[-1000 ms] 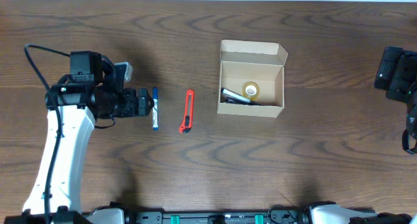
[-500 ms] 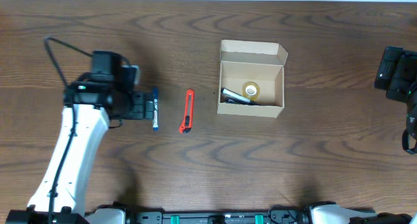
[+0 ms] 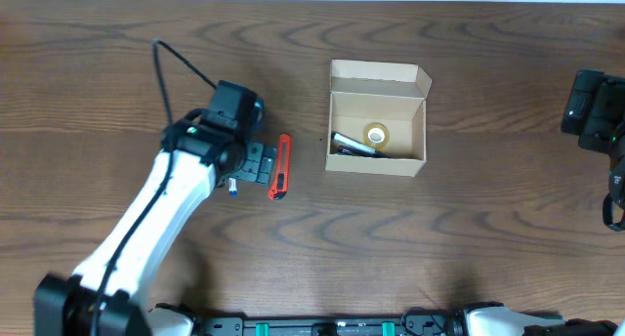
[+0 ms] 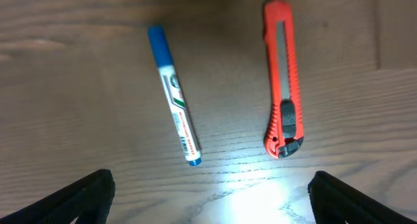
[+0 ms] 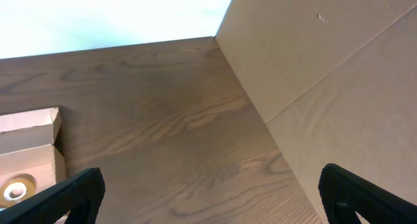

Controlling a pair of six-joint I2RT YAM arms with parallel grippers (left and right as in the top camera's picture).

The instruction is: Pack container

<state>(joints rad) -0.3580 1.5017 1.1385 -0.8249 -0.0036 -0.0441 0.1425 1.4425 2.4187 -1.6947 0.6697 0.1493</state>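
The container [image 3: 376, 164], a tan cardboard box with its flap lid open, stands right of centre and holds a tape roll [image 3: 375, 135] and a black pen [image 3: 354, 145]. A red box cutter [image 3: 281, 166] lies to its left. It also shows in the left wrist view [image 4: 285, 81] beside a blue marker [image 4: 174, 107]. My left gripper [image 4: 212, 198] is open and empty, hovering over the marker and cutter; overhead it [image 3: 256, 165] covers most of the marker. My right gripper [image 5: 212, 195] is open and empty at the far right, with the container [image 5: 26, 152] far to its left.
The right arm [image 3: 593, 111] sits at the table's right edge. A large cardboard wall [image 5: 326, 68] rises on the right in the right wrist view. The table is dark wood [image 3: 469, 238].
My left arm has swung right, from left of the blue marker to over the marker and beside the red cutter. The right arm and the objects have not moved.
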